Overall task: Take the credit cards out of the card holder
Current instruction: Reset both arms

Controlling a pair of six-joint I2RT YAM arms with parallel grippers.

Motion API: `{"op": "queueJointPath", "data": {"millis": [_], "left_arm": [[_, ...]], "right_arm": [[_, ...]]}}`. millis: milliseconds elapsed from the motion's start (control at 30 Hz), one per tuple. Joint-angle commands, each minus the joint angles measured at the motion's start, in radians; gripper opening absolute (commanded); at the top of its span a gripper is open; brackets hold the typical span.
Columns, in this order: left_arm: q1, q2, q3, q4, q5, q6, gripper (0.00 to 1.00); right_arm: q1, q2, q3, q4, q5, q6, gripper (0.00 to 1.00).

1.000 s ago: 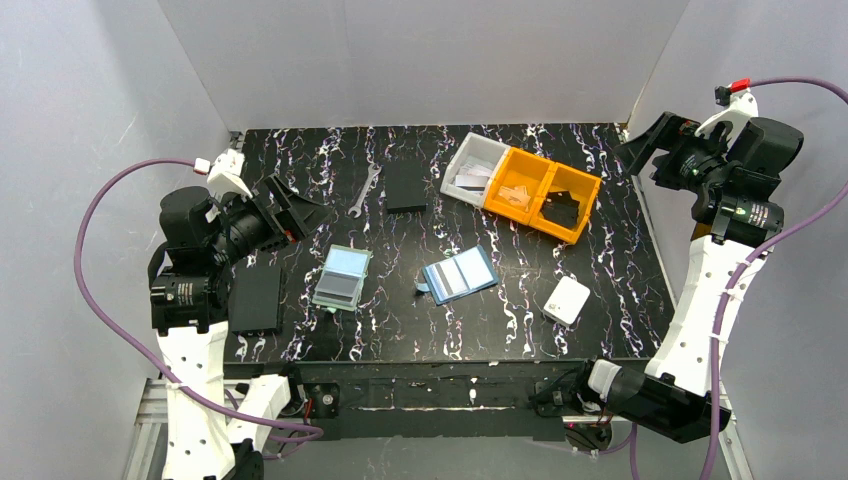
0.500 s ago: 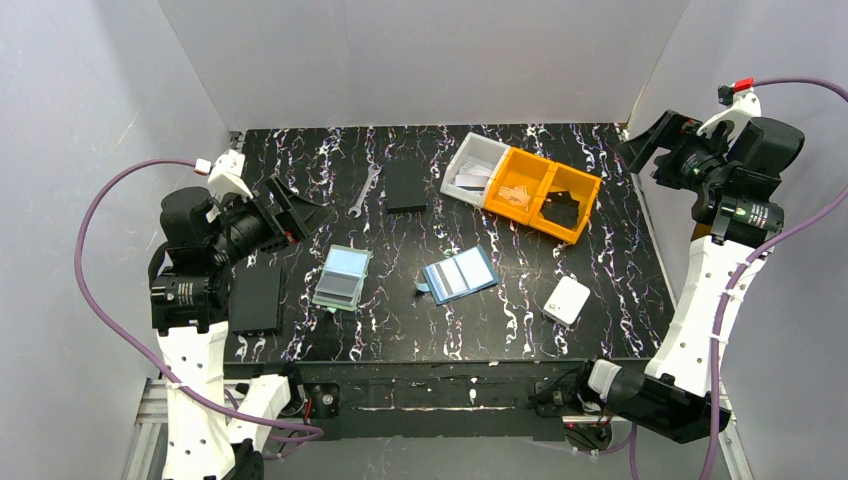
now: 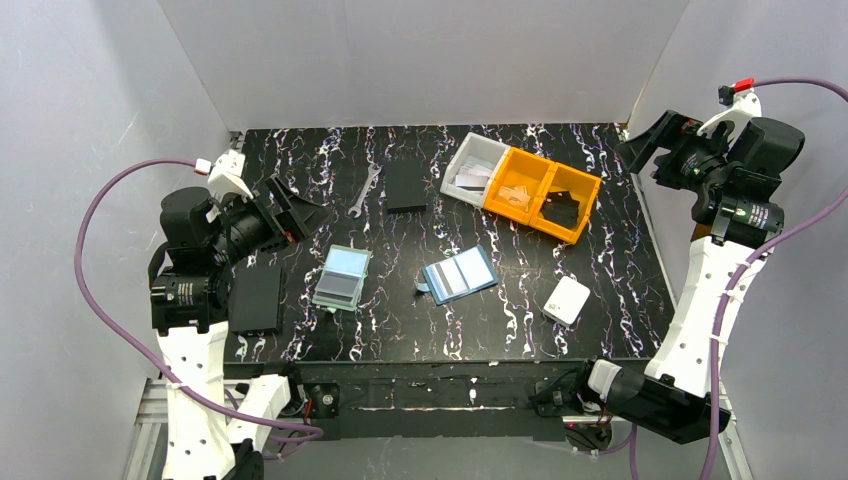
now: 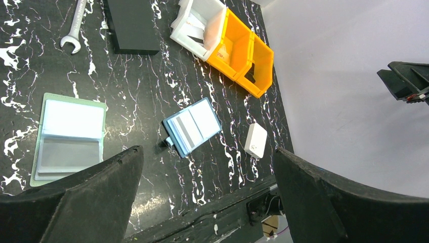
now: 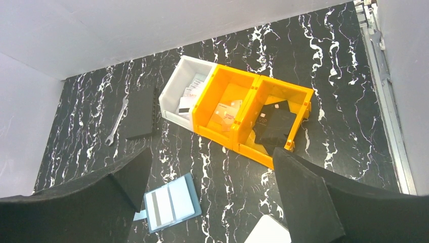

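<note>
Card holder (image 3: pixel 459 274) reachable from above; white box (image 3: pixel 566 299) near its right, bins (image 3: pixel 541 192) well behind.

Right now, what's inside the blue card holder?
The card holder lies open, showing two pale panels side by side, one crossed by a dark grey stripe. Anything tucked beneath those panels is covered.

Left arm (image 3: pixel 190 365): long white link, black motor joints with small labels, white bracket at wrist. Right arm (image 3: pixel 712 295): same build, white link, black joints, black base block. Purple cable (image 3: pixel 78 255) loops along left arm. Second purple cable (image 3: pixel 800 81) on right arm, red plug (image 3: pixel 741 85) at its end. Left fingers (image 4: pixel 86 200) and right fingers (image 5: pixel 308 197): matte black, broad, wedge-shaped, slightly rough surface.
</note>
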Motion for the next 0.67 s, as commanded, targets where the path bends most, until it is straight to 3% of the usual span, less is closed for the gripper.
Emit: {"op": "queueJointPath", "data": {"millis": [0, 633], "left_arm": [[0.004, -0.01, -0.004, -0.009, 0.008, 0.018, 0.98], [0.004, -0.008, -0.01, -0.01, 0.006, 0.025, 0.98]], "right_arm": [[-0.001, -0.021, 0.003, 0.039, 0.004, 0.016, 0.98], [-0.001, -0.025, -0.008, 0.04, -0.021, 0.006, 0.98]]}}
